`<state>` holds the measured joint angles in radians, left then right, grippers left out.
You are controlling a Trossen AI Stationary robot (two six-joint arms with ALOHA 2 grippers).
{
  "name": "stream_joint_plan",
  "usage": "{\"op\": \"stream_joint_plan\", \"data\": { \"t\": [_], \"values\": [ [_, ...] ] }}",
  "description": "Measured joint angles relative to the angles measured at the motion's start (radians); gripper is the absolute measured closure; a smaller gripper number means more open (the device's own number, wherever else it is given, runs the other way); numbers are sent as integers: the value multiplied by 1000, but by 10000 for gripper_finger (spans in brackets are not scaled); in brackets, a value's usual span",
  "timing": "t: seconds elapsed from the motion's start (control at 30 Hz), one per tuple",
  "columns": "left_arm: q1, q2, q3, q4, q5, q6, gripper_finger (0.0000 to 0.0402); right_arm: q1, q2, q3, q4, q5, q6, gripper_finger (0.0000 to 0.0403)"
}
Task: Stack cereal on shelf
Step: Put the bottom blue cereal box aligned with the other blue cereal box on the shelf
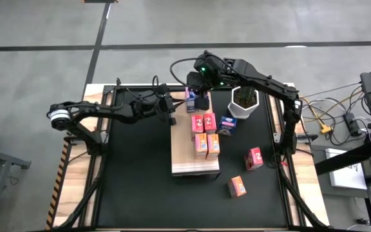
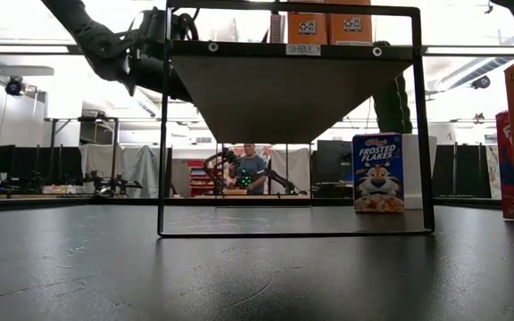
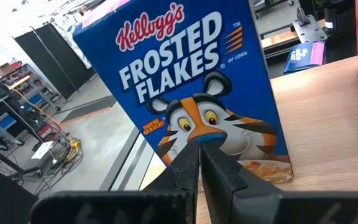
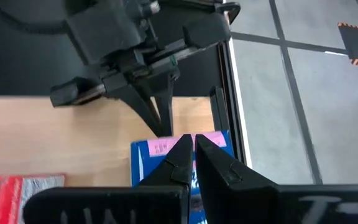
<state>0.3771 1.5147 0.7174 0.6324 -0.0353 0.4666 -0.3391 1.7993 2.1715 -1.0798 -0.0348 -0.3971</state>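
A blue Frosted Flakes cereal box (image 3: pixel 191 74) stands upright at the far end of the light wood shelf (image 1: pixel 185 154), which is raised on a black frame. My left gripper (image 3: pixel 201 146) is shut, level, its tips at the box's printed front. My right gripper (image 4: pixel 190 144) is shut above the box's top, pointing down. Pink-red boxes (image 1: pixel 203 122) and orange boxes (image 1: pixel 206 145) stand in the shelf's middle. Another blue box (image 2: pixel 377 174) stands on the black mat beside the shelf. My left gripper's shut fingertips (image 4: pixel 161 127) meet the box's printed front (image 3: pixel 213 134) low down, coming level from the table's left side. The box stands upright on the shelf. My right gripper's shut fingertips (image 4: pixel 182 149) sit at the pink strip along the box's top (image 4: pixel 213 140), coming from above. Whether they press on it I cannot tell.
A cactus in a white pot (image 1: pixel 243 103) stands right of the shelf's far end. A pink-red box (image 1: pixel 254 158) and an orange box (image 1: pixel 237 187) lie loose on the black mat (image 1: pixel 134 187) to the right. The shelf's near edge is bare wood.
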Motion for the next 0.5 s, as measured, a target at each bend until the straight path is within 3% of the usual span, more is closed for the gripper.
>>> {"op": "stream_joint_plan", "data": {
  "t": [0.3,0.5],
  "values": [
    [-5,-36,-1,-28,1,-6,402,1,26,-3,22,-2,20,394],
    [-27,-141,-5,-129,1,-9,402,29,-17,-3,43,-29,16,394]
  ]
}}
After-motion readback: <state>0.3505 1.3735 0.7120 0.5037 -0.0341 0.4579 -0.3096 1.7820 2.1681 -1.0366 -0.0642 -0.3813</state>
